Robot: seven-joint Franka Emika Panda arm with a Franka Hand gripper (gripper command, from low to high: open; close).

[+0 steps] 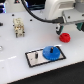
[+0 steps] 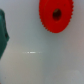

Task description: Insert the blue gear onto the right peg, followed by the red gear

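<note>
The blue gear (image 1: 51, 52) lies flat on the right part of the black-rimmed grey plate (image 1: 31, 60), over the spot of the right peg, which shows through its centre hole. The left peg (image 1: 36, 55) stands bare. On the white table beyond the plate rests the red gear (image 1: 64, 36), and the wrist view shows it from above as the red gear (image 2: 56, 15). My gripper (image 1: 60, 29) hangs just above the red gear, without touching it. One dark finger (image 2: 2, 35) shows at the frame's edge with nothing between the jaws, which stand apart.
A small beige fixture (image 1: 19, 26) stands at the back on the exterior view's left. Dark cables (image 1: 37, 14) trail behind the arm. The table's front edge (image 1: 45, 79) runs below the plate.
</note>
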